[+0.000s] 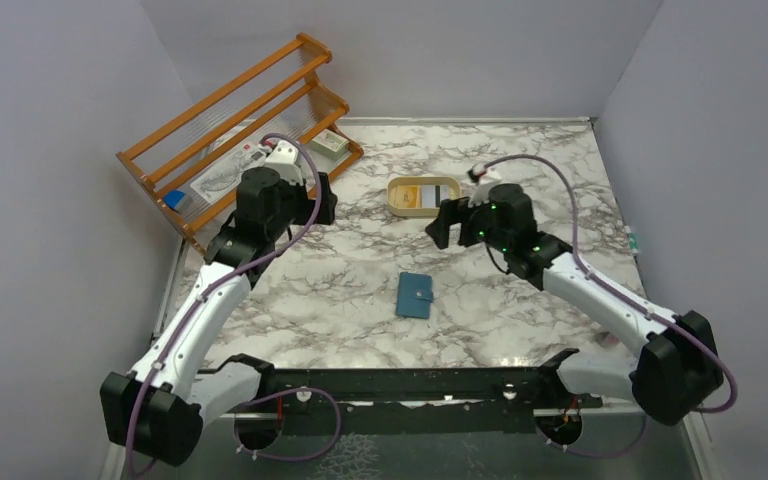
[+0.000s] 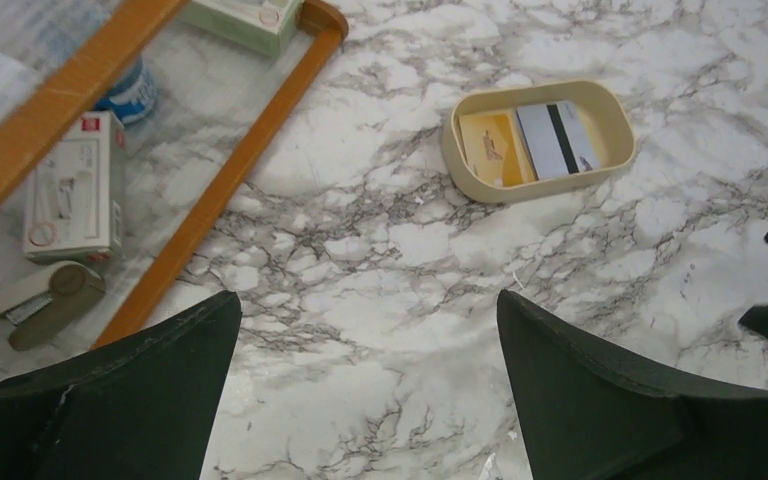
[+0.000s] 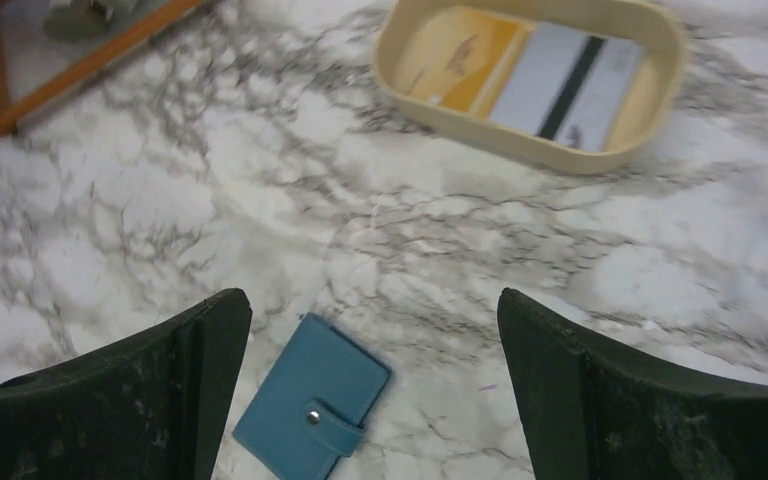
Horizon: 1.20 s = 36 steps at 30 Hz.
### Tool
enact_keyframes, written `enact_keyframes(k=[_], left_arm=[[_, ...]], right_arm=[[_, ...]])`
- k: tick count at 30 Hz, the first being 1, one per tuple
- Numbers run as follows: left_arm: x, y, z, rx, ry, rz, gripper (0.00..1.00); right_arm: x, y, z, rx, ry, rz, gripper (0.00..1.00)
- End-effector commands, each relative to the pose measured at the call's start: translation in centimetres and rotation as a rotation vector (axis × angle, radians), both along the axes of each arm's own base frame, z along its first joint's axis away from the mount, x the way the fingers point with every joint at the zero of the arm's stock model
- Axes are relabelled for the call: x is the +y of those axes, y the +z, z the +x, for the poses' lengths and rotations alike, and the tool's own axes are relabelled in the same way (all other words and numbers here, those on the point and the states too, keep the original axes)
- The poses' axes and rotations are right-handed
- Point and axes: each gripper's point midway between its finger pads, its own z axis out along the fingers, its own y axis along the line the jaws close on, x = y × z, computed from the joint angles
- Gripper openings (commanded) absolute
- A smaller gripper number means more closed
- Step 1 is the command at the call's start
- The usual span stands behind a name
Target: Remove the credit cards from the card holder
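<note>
Lying folded on the marble desk (image 1: 340, 290) with its snap tab fastened, the teal card holder (image 1: 415, 295) sits between the two arms, nearer their bases than the cream tray (image 2: 540, 186) is. The credit cards (image 2: 550, 140) rest inside that tray, a yellow one beside a pale one with a dark stripe, well apart from the card holder. The left end effector (image 2: 368, 320) and the right end effector (image 3: 368, 330) both hover above the desk with fingers spread wide, gripping nothing.

Even, bright, soft-shadowed light; the right wrist view is slightly blurred.
</note>
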Motion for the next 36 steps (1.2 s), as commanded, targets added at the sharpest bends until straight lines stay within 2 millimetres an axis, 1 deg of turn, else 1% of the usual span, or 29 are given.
enact_keyframes(k=[1,3,5,8,11,14,17,19,21,25,31,36], left_arm=[[-2.4,-4.6,-0.3,0.217,-0.048,-0.08,0.99],[-3.4,-6.4,-0.5,0.294,-0.068,-0.114,0.99],[-3.8,-8.1,-0.9,0.36,-0.066,-0.142,0.99],[-4.1,-9.9,-1.5,0.418,-0.055,-0.172,0.99],[-4.3,-10.6,-1.8,0.445,-0.052,-0.188,0.99],[-4.3,-10.7,-2.0,0.451,-0.056,-0.192,0.99],[-4.4,-10.9,-2.1,0.457,-0.06,-0.19,0.99],[-4.5,-11.1,-2.0,0.463,-0.062,-0.19,0.99],[-4.6,-11.2,-1.9,0.468,-0.066,-0.191,0.99],[-4.8,-11.3,-1.8,0.473,-0.073,-0.199,0.99],[-4.9,-11.4,-1.8,0.476,-0.075,-0.201,0.99],[-5.0,-11.5,-1.8,0.481,-0.079,-0.203,0.99]], right_arm=[[4.1,-3.3,-2.2,0.003,0.189,-0.226,0.98],[5.7,-5.0,-3.3,0.022,0.275,-0.251,0.96],[7.1,-6.5,-4.2,0.047,0.347,-0.283,0.93],[8.8,-9.4,-5.4,0.094,0.431,-0.375,0.89],[9.7,-11.4,-6.0,0.125,0.462,-0.432,0.84],[9.5,-12.4,-6.5,0.139,0.471,-0.46,0.78],[8.6,-12.6,-7.2,0.151,0.465,-0.479,0.75],[7.7,-12.4,-7.3,0.145,0.429,-0.485,0.71],[7.4,-12.2,-7.7,0.15,0.416,-0.472,0.67],[6.6,-13.1,-8.3,0.186,0.399,-0.484,0.63],[7.1,-13.4,-9.7,0.22,0.442,-0.43,0.6],[7.1,-14.0,-10.6,0.249,0.469,-0.414,0.6]])
